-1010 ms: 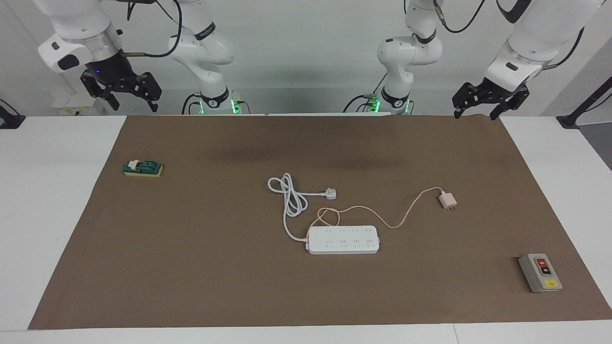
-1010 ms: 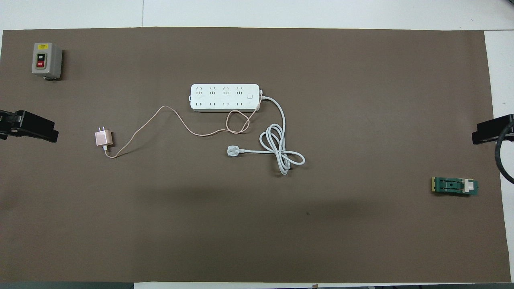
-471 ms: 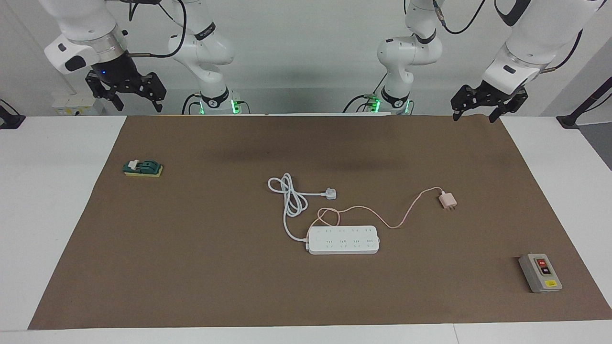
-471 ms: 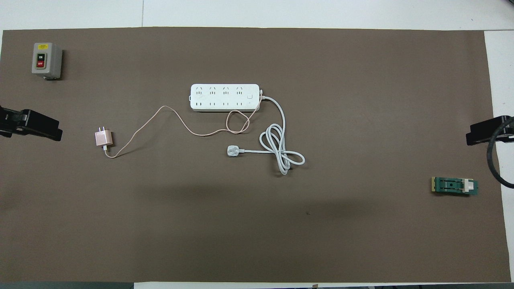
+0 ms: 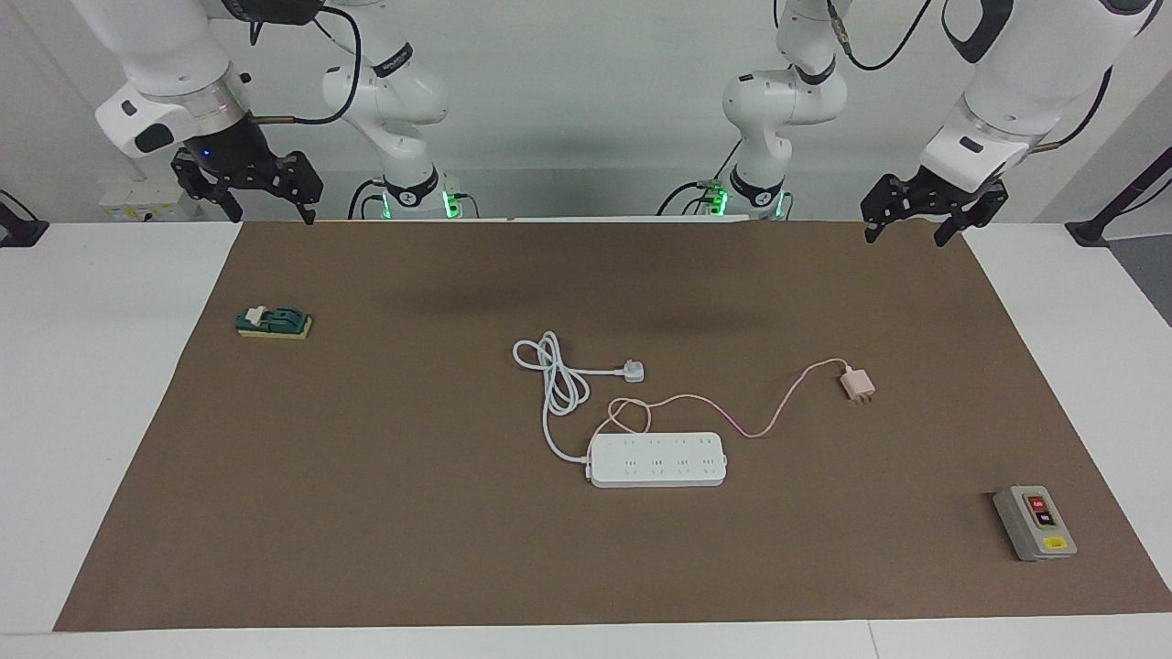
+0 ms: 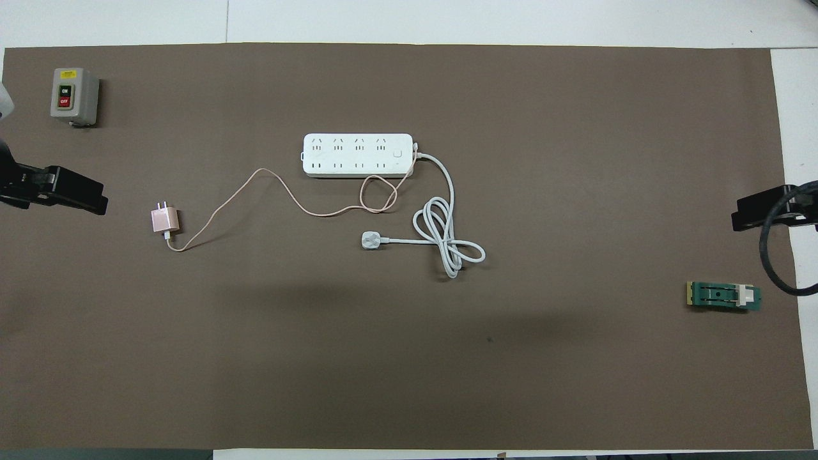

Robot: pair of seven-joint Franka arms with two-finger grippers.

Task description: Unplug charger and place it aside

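The charger (image 5: 858, 384) is a small pale pink cube. It lies flat on the brown mat (image 5: 412, 513), out of any socket, toward the left arm's end of the white power strip (image 5: 656, 459). It also shows in the overhead view (image 6: 165, 221). Its thin pink cable (image 6: 275, 182) runs to a loop beside the power strip (image 6: 358, 155). My left gripper (image 5: 904, 236) hangs open and empty in the air over the mat at the left arm's end, apart from the charger; it also shows in the overhead view (image 6: 64, 195). My right gripper (image 5: 272, 216) hangs open and empty over the mat at the right arm's end.
The strip's white three-pin plug (image 5: 632, 371) and coiled thick cord (image 5: 558, 380) lie nearer to the robots than the strip. A grey on/off switch box (image 5: 1035, 522) stands at the left arm's end. A green knife switch (image 5: 275, 322) lies at the right arm's end.
Both grippers have drifted a little toward the middle of the table. The charger, cable and power strip have not moved.
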